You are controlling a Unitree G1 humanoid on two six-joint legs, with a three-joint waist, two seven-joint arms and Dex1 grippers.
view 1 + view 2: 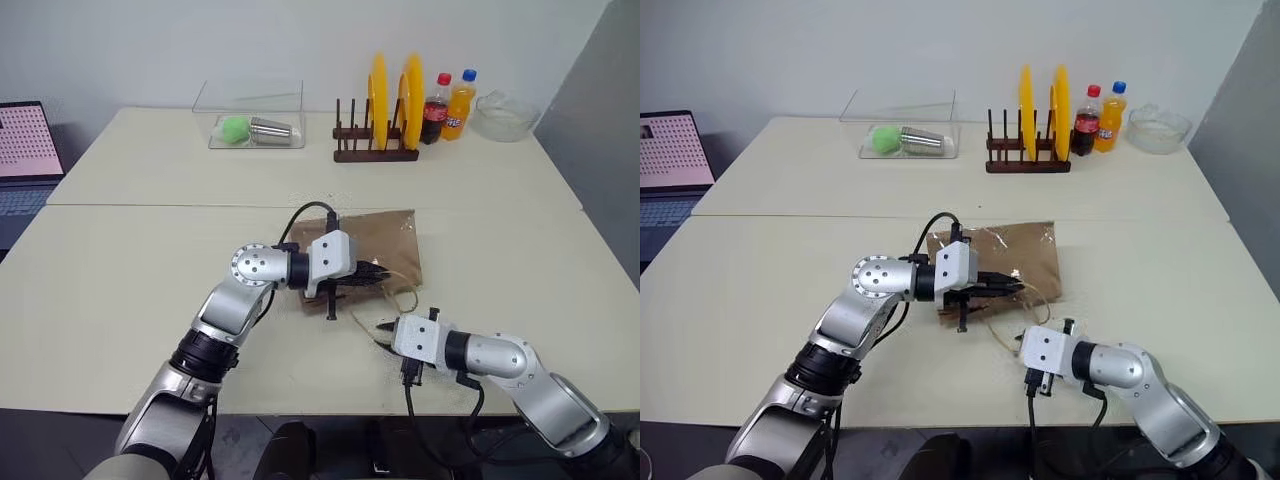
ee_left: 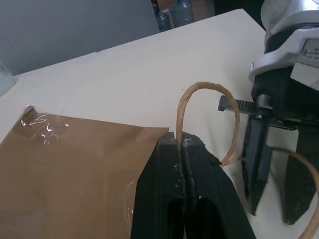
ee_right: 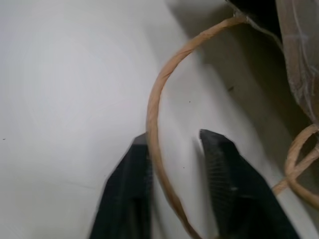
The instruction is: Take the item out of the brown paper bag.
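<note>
I see a pale bench (image 1: 130, 290) by a white wall. The creased brown paper bag (image 1: 385, 245) lies mid-bench; my left tool (image 2: 183, 149) pinches one handle (image 2: 199, 94), my right tool (image 3: 174, 149) seems partly open around another.

No writing could be made out anywhere. The two bottles (image 1: 447, 106) at the far edge of the table carried labels, a red band on the dark one and a blue one on the orange one, but no letters on them were legible. The laptop screen (image 1: 27, 140) off to the left showed a grid of dots, no words. The brown paper bag (image 1: 372, 245) bore no print.
</note>
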